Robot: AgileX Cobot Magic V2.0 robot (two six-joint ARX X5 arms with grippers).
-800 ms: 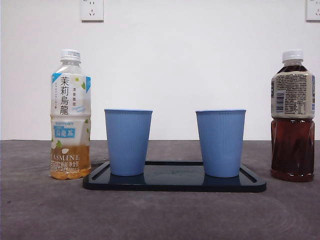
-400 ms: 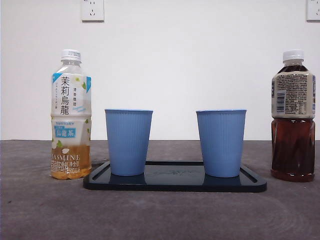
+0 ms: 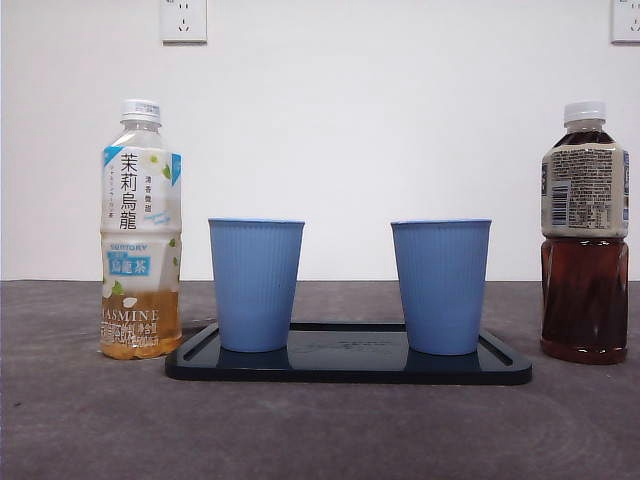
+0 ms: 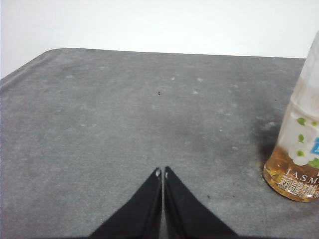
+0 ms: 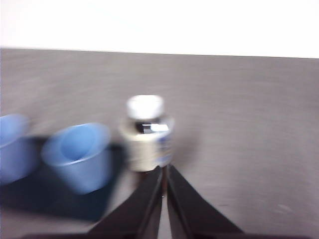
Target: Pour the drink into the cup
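Nearest the front camera, the dark tray [image 3: 350,368] is lying flat on the grey desk [image 3: 320,430], carrying two blue cups: the left cup [image 3: 256,284] and the right cup [image 3: 441,286], both upright, well apart and apparently empty. Flanking the tray, the jasmine tea bottle [image 3: 140,230] is standing near one end and the dark tea bottle [image 3: 585,232] near the other; both are capped, so no drink can be poured yet.

Neither arm is showing in the front view. The left claw [image 4: 162,173] is hanging above bare desk with its jaws pressed together, holding nothing, the jasmine bottle off to one side. The right claw [image 5: 163,172] is also closed and empty, and its blurred picture suggests the arm is moving, pointing toward the dark tea bottle's white cap [image 5: 145,106].

The likely trouble: with jaws shut, the right claw would be pushing the tall bottle rather than straddling it, toppling it toward the nearby right cup. A capped bottle, if tipped, would be delivering nothing, and a grasp high on the neck could be letting the heavy body swing.
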